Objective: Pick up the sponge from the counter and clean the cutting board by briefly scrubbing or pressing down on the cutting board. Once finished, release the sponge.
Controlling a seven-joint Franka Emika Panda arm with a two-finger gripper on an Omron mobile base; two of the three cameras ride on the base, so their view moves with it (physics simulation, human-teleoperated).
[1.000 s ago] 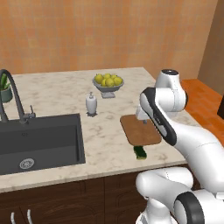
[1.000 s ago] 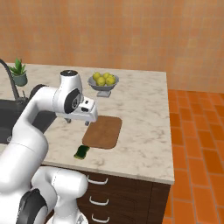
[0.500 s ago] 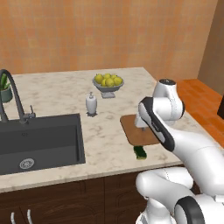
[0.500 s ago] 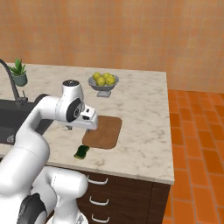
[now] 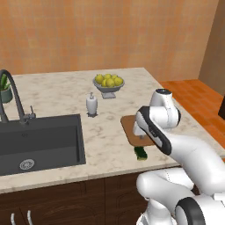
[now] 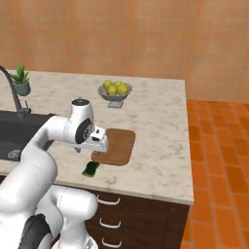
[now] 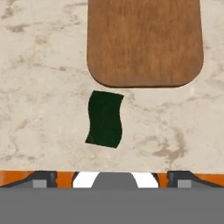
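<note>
Lower hand (image 6: pixel 100 144) over dark-green sponge (image 7: pixel 104 119) (wavy-edged).

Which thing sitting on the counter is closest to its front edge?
The sponge, the small dark green block just before the cutting board; bowl and dispenser stand farther back.

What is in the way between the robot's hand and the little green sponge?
Nothing visible. In the hand view the sponge lies alone on bare counter, just short of the cutting board, with nothing between it and the camera. The lemon bowl and soap bottle stand farther back.
</note>
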